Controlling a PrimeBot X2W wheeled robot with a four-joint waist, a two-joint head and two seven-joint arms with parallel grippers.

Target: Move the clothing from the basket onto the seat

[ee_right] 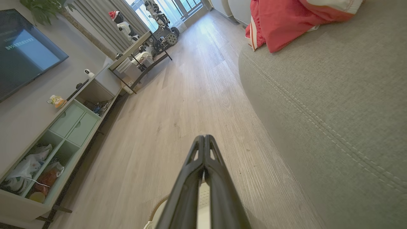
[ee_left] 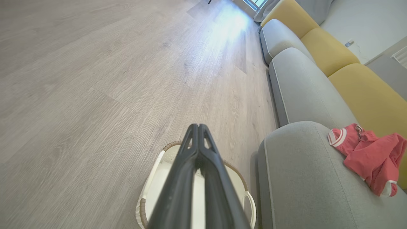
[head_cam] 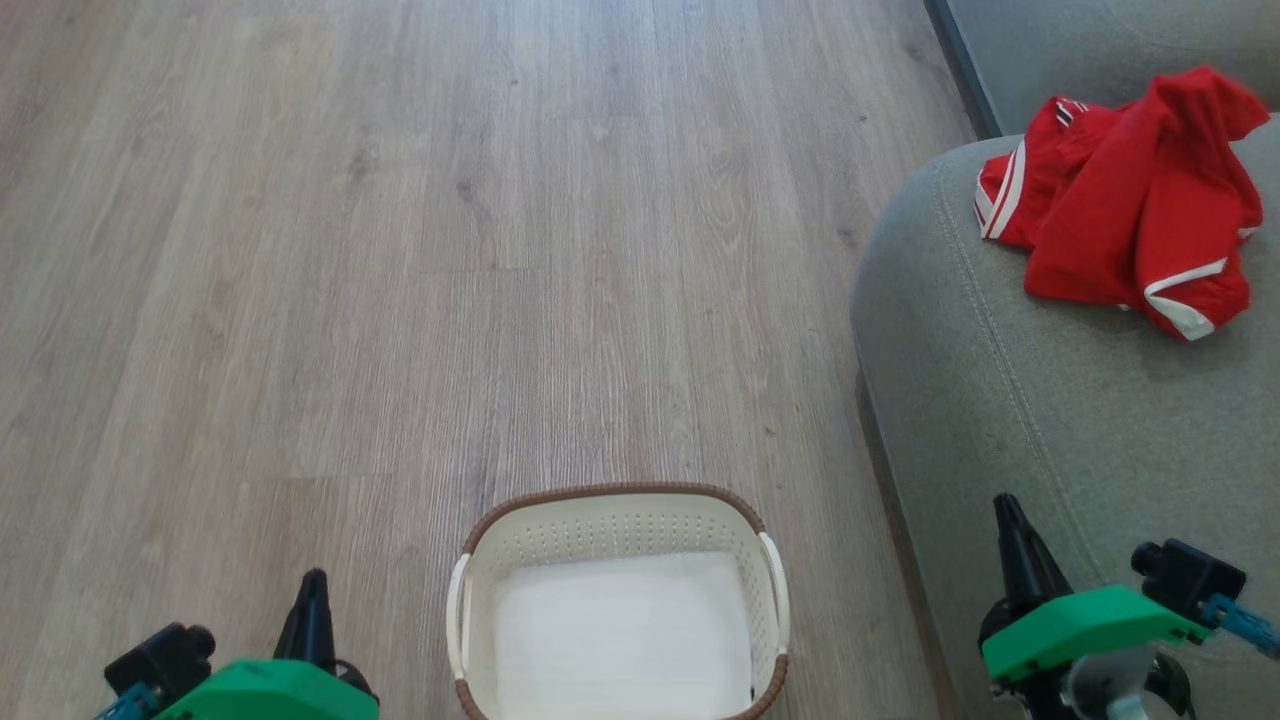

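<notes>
The red clothing (head_cam: 1130, 200) lies in a crumpled heap on the grey-green seat (head_cam: 1050, 430) at the upper right, white stripe trim showing; it also appears in the left wrist view (ee_left: 369, 156) and the right wrist view (ee_right: 286, 22). The cream basket (head_cam: 620, 520) with a brown rim stands on the floor at the bottom centre, its white bottom bare. My left gripper (head_cam: 312, 580) is at the lower left, shut, holding nothing. My right gripper (head_cam: 1005, 505) is at the lower right over the seat's front edge, shut and holding nothing.
Wood-look floor (head_cam: 400, 250) stretches ahead and to the left. In the left wrist view, more sofa cushions (ee_left: 295, 86) with yellow backrests (ee_left: 365, 95) run along the right. In the right wrist view, a TV cabinet (ee_right: 63, 127) and a low table (ee_right: 143, 54) stand along the left wall.
</notes>
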